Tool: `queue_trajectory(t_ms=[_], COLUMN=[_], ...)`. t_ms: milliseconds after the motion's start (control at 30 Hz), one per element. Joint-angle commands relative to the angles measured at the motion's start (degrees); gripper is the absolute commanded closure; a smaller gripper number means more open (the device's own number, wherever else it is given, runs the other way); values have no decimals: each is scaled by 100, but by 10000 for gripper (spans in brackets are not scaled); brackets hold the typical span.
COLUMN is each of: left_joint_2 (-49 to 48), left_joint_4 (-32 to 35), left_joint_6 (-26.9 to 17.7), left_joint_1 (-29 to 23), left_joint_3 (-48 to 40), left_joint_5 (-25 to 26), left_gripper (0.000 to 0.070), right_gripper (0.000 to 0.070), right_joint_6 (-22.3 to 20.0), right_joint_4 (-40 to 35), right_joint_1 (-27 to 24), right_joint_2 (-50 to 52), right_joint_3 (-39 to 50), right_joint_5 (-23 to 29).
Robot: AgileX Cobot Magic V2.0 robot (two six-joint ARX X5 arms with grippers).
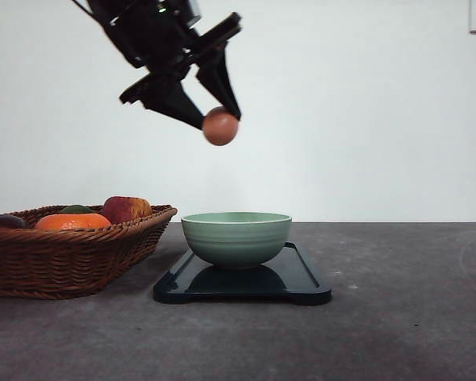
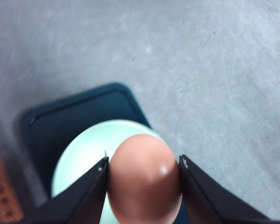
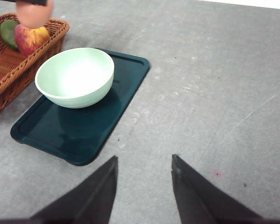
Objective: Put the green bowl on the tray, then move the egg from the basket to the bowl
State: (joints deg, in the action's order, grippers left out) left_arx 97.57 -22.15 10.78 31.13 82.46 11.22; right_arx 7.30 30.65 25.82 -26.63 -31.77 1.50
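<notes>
Egg [image 2: 144,179] clamped in left gripper [image 1: 214,119] | above bowl [image 1: 236,236] on tray [image 1: 301,282] | right gripper [image 3: 144,186] apart | next: lower, release.

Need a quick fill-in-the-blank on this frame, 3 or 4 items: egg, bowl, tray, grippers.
1. The left gripper is shut on the ____.
2. The green bowl sits on the ____.
3. The egg hangs in the air above the bowl, while the inside of the bowl is ____.
4. The right gripper is ____ and holds nothing.

Missing words: egg; tray; empty; open
</notes>
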Motion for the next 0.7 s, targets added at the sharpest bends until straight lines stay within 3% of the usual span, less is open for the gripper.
queue_trajectory(t_ms=[0,667], left_joint_2=[208,1297], left_joint_4=[108,623], left_joint_6=[-118,-128], left_joint_1=[82,276], left_joint_3=[149,149], left_joint_5=[-190,-573], left_gripper=[482,482], right_gripper=[477,477], right_joint_6=[-31,-178], right_joint_4=[-57,-53], right_joint_1=[31,31], right_joint_2=[-20,-20], right_joint_3=[-13,-13], right_joint_5=[4,4])
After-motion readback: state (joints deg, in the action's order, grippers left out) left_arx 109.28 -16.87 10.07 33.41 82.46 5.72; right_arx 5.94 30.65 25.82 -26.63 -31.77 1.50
